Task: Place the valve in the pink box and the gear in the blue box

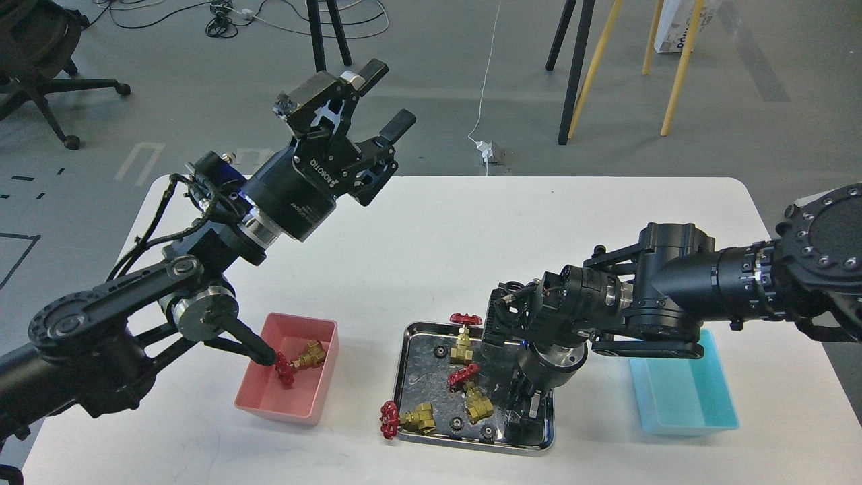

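My left gripper is open and empty, held high above the table's back left. One valve lies in the pink box. Three valves lie in the steel tray, the last one hanging over its front left rim. Small black gears lie among them. My right gripper points down into the tray's front right corner, close to a gear. Its fingers are dark and partly hidden by the wrist. The blue box is empty, right of the tray.
The white table's back half is bare. My left arm's elbow hangs over the pink box's left end. My right forearm crosses over the blue box's far end. Chair and stand legs are on the floor beyond the table.
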Robot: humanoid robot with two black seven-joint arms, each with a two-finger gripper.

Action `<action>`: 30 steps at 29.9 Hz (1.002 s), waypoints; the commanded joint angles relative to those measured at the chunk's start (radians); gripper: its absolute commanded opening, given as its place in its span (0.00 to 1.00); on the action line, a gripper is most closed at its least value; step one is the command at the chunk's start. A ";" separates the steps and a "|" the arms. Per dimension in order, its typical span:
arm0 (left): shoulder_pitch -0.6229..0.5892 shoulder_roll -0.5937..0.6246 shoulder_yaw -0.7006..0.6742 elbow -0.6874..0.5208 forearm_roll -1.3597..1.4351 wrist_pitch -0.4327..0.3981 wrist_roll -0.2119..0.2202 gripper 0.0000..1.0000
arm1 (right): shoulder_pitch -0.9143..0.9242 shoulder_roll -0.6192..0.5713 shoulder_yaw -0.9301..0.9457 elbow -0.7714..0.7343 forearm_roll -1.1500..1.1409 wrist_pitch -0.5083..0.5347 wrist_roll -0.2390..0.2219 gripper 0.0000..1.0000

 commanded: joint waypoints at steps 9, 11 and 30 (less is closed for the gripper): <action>0.006 -0.002 0.002 0.000 0.000 0.000 0.000 0.70 | 0.187 -0.222 0.094 0.150 0.021 0.000 -0.001 0.00; 0.008 -0.002 0.002 0.000 0.000 0.000 0.000 0.70 | 0.230 -0.339 0.094 0.201 0.018 0.000 -0.001 0.00; 0.011 -0.048 0.008 0.001 0.034 0.002 0.000 0.70 | -0.019 -0.881 0.165 0.407 -0.217 0.000 -0.064 0.18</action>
